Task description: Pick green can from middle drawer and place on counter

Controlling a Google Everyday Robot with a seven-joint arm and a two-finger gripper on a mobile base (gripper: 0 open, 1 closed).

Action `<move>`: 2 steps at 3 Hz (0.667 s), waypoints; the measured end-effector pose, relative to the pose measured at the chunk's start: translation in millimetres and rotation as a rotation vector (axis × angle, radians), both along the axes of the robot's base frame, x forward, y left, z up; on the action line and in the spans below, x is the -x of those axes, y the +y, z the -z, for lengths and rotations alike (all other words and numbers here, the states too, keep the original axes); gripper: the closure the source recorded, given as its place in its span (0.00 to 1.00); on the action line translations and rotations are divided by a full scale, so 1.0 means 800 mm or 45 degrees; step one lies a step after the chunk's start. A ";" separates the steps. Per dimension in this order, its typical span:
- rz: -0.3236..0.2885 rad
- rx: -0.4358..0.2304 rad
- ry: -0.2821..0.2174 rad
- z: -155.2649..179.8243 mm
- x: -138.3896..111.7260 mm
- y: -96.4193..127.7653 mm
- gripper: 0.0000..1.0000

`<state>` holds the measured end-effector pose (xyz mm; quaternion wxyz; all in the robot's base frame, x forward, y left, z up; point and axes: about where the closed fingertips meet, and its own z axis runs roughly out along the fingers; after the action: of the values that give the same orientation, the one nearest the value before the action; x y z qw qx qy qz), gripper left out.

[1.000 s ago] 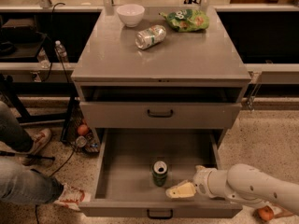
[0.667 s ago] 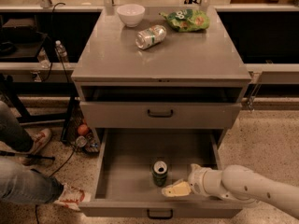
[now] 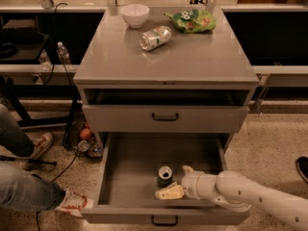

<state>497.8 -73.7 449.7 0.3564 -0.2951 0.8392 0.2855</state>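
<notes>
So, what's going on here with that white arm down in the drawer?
A robot arm is reaching into the open middle drawer. Its gripper is open, right beside a small green can that stands upright on the drawer floor and is not yet gripped. Up on the counter sit a white bowl, a dented pale can lying on its side and a green snack bag.

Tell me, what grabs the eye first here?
A white arm holds its gripper open beside a green can in the open drawer, low in the view. Up on the counter lie a dented can, a white bowl and a green bag.
</notes>
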 end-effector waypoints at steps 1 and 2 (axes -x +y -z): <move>-0.028 -0.048 -0.017 0.006 -0.008 0.020 0.00; -0.049 -0.088 -0.042 0.012 -0.019 0.044 0.00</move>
<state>512.8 -38.5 440.0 0.3746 -0.3036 0.8171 0.3161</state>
